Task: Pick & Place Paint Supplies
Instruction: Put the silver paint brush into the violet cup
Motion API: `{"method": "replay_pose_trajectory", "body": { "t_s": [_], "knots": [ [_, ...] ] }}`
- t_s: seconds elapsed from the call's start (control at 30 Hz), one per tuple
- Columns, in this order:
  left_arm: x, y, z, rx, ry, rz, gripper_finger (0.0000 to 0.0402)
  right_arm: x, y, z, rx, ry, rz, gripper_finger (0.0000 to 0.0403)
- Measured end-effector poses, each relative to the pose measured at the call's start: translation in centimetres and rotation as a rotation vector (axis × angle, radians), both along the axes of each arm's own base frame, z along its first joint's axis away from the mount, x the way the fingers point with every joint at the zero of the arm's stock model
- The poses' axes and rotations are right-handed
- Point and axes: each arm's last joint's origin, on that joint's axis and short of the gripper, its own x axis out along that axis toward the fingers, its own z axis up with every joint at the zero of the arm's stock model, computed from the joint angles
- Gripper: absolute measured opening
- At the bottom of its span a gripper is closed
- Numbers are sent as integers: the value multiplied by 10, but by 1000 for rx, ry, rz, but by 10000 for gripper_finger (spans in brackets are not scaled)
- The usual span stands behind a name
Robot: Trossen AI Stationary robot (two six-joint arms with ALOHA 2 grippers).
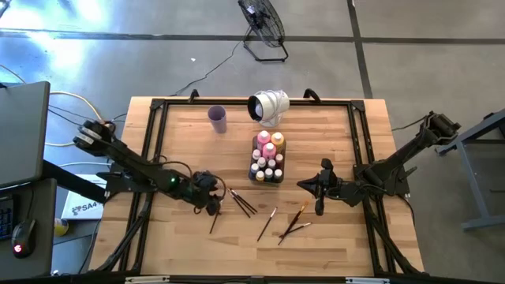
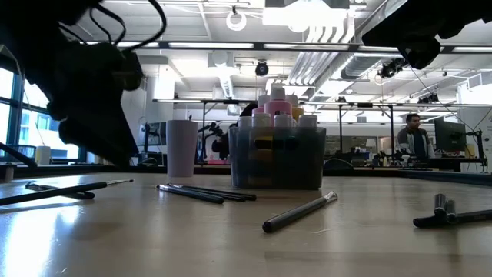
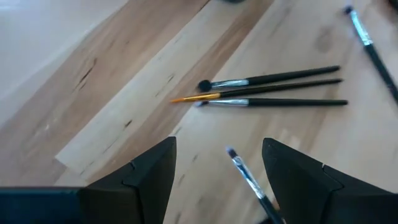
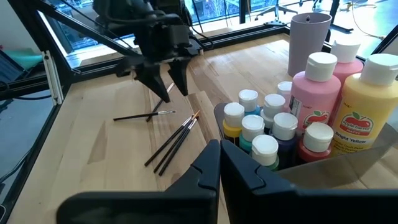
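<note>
Brushes: two crossed brushes lie on the table (image 1: 181, 252) directly under the left gripper (image 1: 211, 207), the bristle end of one showing between the two spread fingers (image 3: 143, 180) in the left wrist view; the fingers stand apart on either side of it and do not grip it. Just beside them, toward the tray, three brushes (image 1: 243, 203) lie close together, nearly parallel, one with an orange tip. A single brush (image 1: 266, 224) lies near the table's middle front, and two more crossed brushes (image 1: 293, 223) lie farther right, near the right gripper.

Paint bottles (image 1: 268, 160): standing upright in the clear tray (image 1: 255, 177) at mid-table. Pink bottle (image 4: 316, 93) and yellow bottle (image 4: 364, 115) at the far end, small white-capped ones (image 4: 261, 127) packed in front of them.

Left gripper: low over the table's left front, open over two crossed brushes.

Right gripper (image 1: 319, 189): closed, holding nothing, hanging just right of the tray, above the table.

Cup (image 1: 218, 119): lilac, upright, at the table's back, left of the tray and apart from it.

Roll (image 1: 270, 106): white, behind the tray at the back edge.
</note>
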Motion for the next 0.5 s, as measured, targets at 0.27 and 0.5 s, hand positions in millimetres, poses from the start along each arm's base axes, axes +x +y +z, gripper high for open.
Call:
{"method": "replay_pose_trajectory", "body": {
  "t_s": [0.27,0.5],
  "knots": [
    [8,16,-9,-75,73,0,235,0,0,-1,-5,7,0,2],
    [11,16,-7,-110,46,-22,235,-2,-1,-4,-32,39,-8,2]
  ]
}}
